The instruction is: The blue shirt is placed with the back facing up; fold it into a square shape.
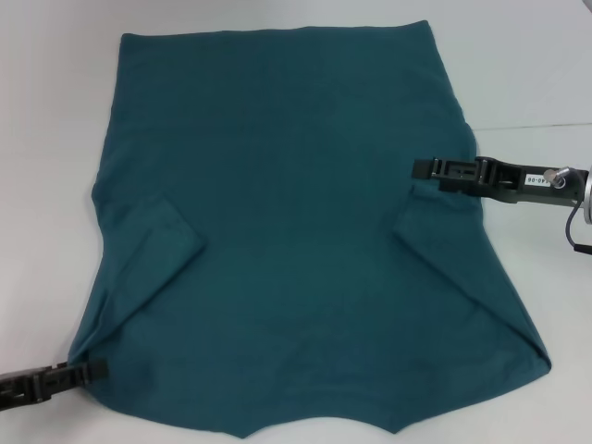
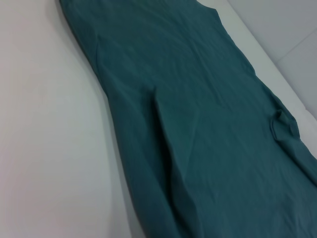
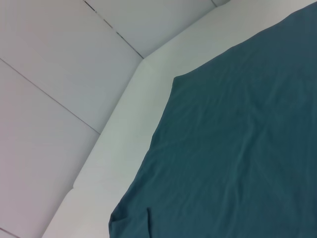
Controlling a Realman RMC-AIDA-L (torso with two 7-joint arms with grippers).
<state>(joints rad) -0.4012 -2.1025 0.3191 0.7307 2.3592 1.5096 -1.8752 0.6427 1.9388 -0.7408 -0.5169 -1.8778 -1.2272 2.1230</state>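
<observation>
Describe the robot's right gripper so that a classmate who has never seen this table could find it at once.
Start from the blue shirt spread across the white table. Follow the shirt's right edge about halfway up: the right gripper reaches in sideways there, its black tip over the fabric. The left gripper instead sits at the shirt's near left corner.

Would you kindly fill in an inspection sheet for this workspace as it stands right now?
Surface: white table, bare around the cloth.
Job's things: blue shirt spread flat, both sleeves folded in over the body, not yet square.
Clutter: nothing seen.
Grippers: left gripper at the shirt's near left corner; right gripper at the shirt's right edge, by the folded sleeve.
Cables: a dark cable hangs by the right wrist.
Surroundings: pale panelled floor past the table edge in the right wrist view.
</observation>
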